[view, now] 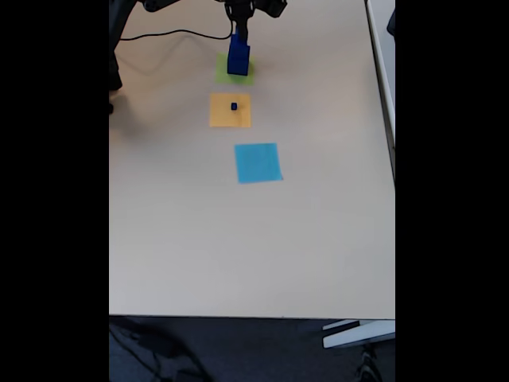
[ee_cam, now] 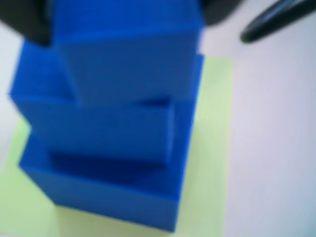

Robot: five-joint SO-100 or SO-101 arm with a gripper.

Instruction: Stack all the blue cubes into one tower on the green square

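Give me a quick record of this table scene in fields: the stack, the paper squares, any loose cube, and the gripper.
stack: three dark blue solid cubes stacked, largest at the bottom
stack base: flat yellow-green paper square
loose cube: tiny dark blue cube on the flat orange paper square
other square: flat light blue paper square, nothing on it
gripper: gripper above the stack at the top cube; jaw state unclear
surface: beige table

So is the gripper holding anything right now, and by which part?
Cannot be told: the gripper sits at the top solid dark blue cube of the tower, contact hidden.
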